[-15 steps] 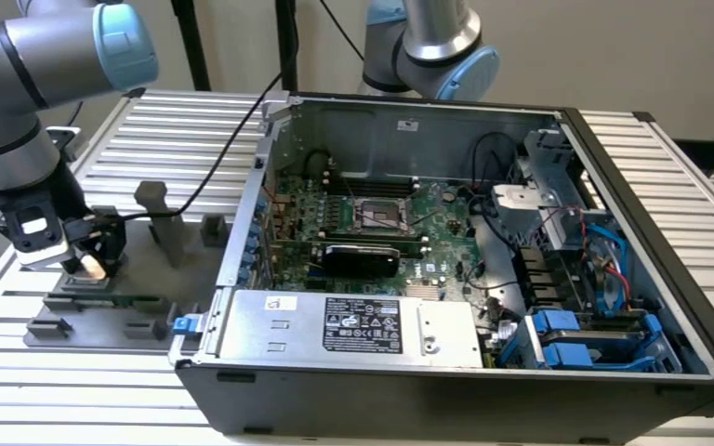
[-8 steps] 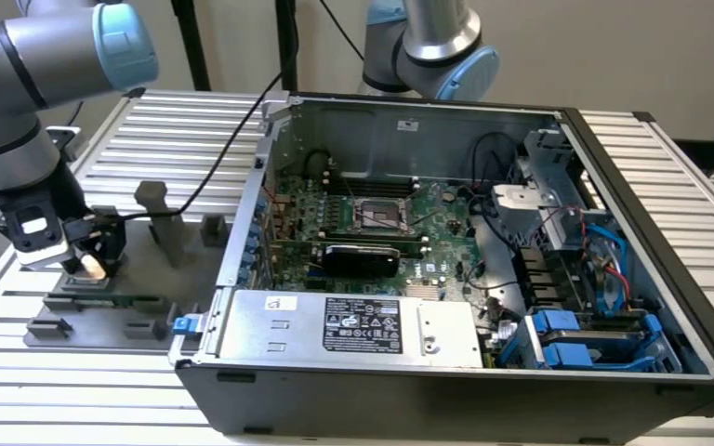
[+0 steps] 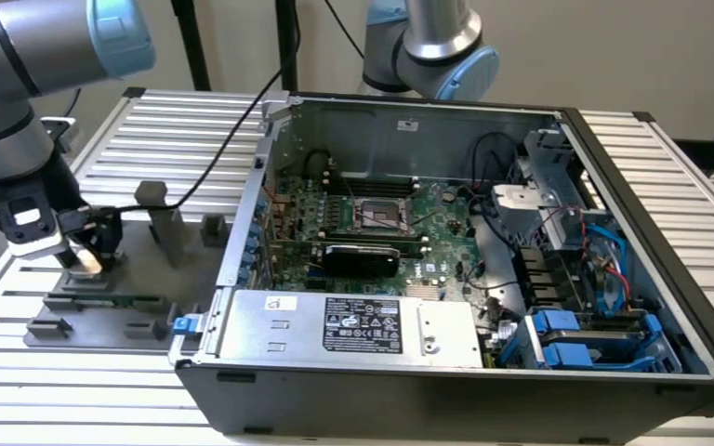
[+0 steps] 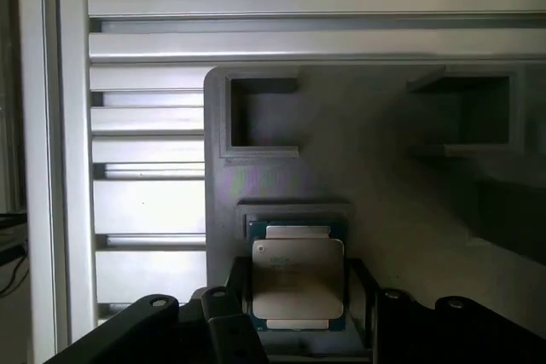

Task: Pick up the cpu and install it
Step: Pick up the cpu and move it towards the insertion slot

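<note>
The cpu (image 4: pixel 297 277), a small square chip with a silvery top and a thin green rim, lies in a recess of the grey fixture plate (image 4: pixel 401 210). My gripper (image 4: pixel 297 286) is down over it, with a dark finger (image 4: pixel 235 283) against each side edge and no gap showing. In the exterior view the gripper (image 3: pixel 85 258) sits low on the fixture plate (image 3: pixel 34 302) at that view's left, outside the computer case. The motherboard's black cpu socket (image 3: pixel 379 216) lies open inside the case (image 3: pixel 456 390).
Grey upright blocks (image 3: pixel 165 228) stand on the fixture plate beside the gripper. A memory stick (image 3: pixel 122 300) lies along the plate's near side. The case wall (image 3: pixel 252 214) rises between fixture and motherboard. A second arm (image 3: pixel 438 46) stands behind the case.
</note>
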`<state>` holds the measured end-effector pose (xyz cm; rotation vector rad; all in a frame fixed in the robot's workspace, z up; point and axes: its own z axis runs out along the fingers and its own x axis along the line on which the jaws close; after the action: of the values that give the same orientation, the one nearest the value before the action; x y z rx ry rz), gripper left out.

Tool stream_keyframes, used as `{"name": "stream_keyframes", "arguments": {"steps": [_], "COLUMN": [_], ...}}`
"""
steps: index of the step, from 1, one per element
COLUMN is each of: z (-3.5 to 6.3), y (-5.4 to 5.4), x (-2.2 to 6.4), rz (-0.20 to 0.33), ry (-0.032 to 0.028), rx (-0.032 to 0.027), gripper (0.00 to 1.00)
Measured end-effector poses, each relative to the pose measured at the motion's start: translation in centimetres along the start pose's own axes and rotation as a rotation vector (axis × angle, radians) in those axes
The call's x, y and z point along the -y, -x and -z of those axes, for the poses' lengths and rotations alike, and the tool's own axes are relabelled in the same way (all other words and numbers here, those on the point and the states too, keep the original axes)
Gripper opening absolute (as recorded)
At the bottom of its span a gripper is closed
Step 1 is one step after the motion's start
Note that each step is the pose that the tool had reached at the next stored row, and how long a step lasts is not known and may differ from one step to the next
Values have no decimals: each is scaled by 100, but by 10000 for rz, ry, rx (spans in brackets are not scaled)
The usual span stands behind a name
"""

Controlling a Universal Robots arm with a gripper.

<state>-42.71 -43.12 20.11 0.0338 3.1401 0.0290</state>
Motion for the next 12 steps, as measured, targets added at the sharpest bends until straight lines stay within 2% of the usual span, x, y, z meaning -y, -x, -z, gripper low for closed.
{"name": "stream_keyframes", "arguments": {"steps": [7,12], "z": [186,406], "y": [1,1], "x": [-3,-7], "rz": [1,0], "ry": [-1,0], "rx": [-1,0], "gripper": [55,55]}}
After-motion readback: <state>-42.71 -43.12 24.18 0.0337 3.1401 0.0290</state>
